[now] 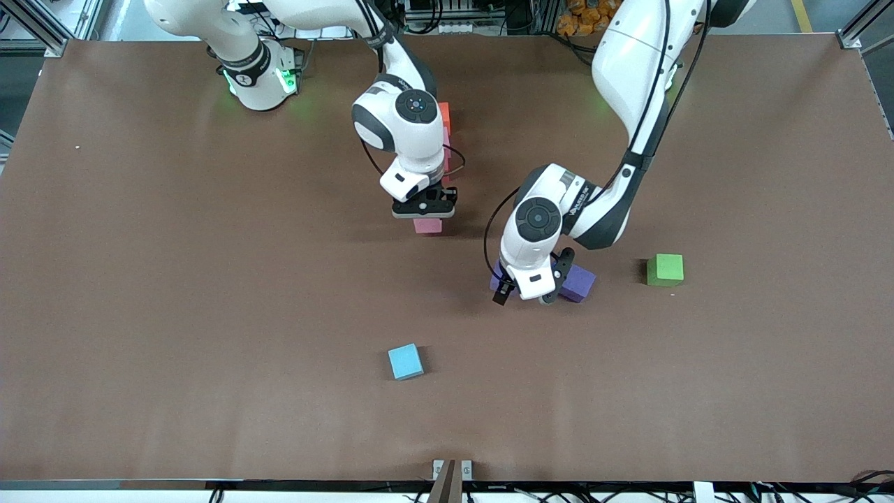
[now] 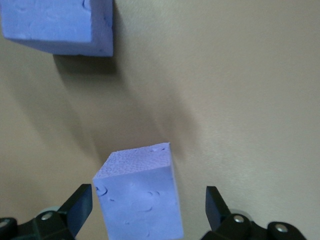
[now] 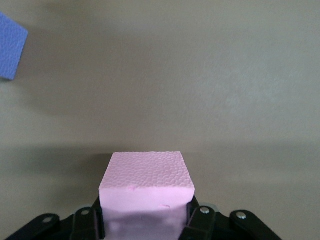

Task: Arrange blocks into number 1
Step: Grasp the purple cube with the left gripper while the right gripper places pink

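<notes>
My right gripper (image 1: 425, 209) (image 3: 145, 216) is shut on a light pink block (image 1: 427, 225) (image 3: 146, 184), low over the table. An orange block (image 1: 444, 114) and a second pink block (image 1: 446, 136) lie in a line toward the robots' bases; the right arm hides the rest of that line. My left gripper (image 1: 529, 290) (image 2: 148, 201) is open, with a purple block (image 1: 498, 276) (image 2: 140, 197) between its fingers and gaps on both sides. A second purple block (image 1: 579, 283) (image 2: 56, 22) (image 3: 11, 47) lies close beside it.
A sky-blue cube (image 1: 406, 361) sits nearer the front camera, mid-table. A green cube (image 1: 665, 270) sits toward the left arm's end, beside the purple blocks. The brown table (image 1: 209, 314) stretches wide on all sides.
</notes>
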You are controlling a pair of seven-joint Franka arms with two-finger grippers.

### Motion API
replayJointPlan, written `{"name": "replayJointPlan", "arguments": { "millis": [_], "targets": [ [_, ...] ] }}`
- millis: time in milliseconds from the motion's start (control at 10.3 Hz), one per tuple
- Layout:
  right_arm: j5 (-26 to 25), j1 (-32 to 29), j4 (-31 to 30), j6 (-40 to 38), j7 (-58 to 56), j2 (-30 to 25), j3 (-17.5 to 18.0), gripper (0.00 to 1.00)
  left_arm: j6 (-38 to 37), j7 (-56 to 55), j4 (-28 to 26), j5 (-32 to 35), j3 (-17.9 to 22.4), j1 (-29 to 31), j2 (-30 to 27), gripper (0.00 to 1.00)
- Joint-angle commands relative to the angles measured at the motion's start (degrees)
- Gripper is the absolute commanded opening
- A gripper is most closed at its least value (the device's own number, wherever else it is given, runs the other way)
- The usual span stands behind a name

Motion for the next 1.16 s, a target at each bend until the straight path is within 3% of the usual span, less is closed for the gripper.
{"name": "replayJointPlan", "arguments": {
  "millis": [0, 194, 290, 387, 484, 677, 871, 968, 1065],
  "targets": [
    [2.0, 1.1, -3.0, 0.5, 0.7, -0.5, 0.8, 0.40, -0.1, -0.7, 0.5, -2.2, 0.2, -0.6, 1.7, 1.00],
    [2.4, 2.1, -4.0, 0.4, 0.7, -0.5, 1.7, 0.40, 0.7, 0.1, 0.5, -2.1, 0.2, -0.6, 2.5, 0.97],
    [2.5, 2.7, -4.1, 0.4, 0.7, -0.4, 2.3, 0.40, 0.9, 1.3, 0.5, -2.0, 0.2, -0.7, 2.7, 0.73],
    [2.4, 3.2, -4.0, 0.4, 1.3, -0.2, 2.3, 0.40, 0.9, 2.5, 0.5, -2.1, 0.1, -0.6, 2.6, 0.20],
    [2.4, 3.8, -4.1, 0.4, 1.4, -0.1, 2.3, 0.40, 0.9, 2.5, 0.6, -2.1, 0.2, -0.6, 2.5, 0.00],
    [2.5, 4.2, -4.5, 0.4, 2.0, -0.1, 2.8, 0.44, 0.9, 3.6, 0.8, -2.0, 0.1, -0.6, 2.3, 0.00],
    [2.4, 4.3, -5.6, 0.4, 2.1, -0.5, 3.2, 0.59, 0.9, 5.2, 1.1, -1.8, -0.6, -0.6, 2.1, 0.00],
    [2.4, 4.4, -6.1, 0.5, 2.2, -0.6, 3.2, 0.84, 0.9, 6.1, 1.2, -1.8, -0.7, -0.6, 2.1, 0.00],
    [2.5, 4.4, -6.5, 0.5, 2.8, -1.1, 3.2, 1.00, 0.9, 7.4, 1.3, -2.0, -1.2, -0.6, 2.1, 0.00]
  ]
}}
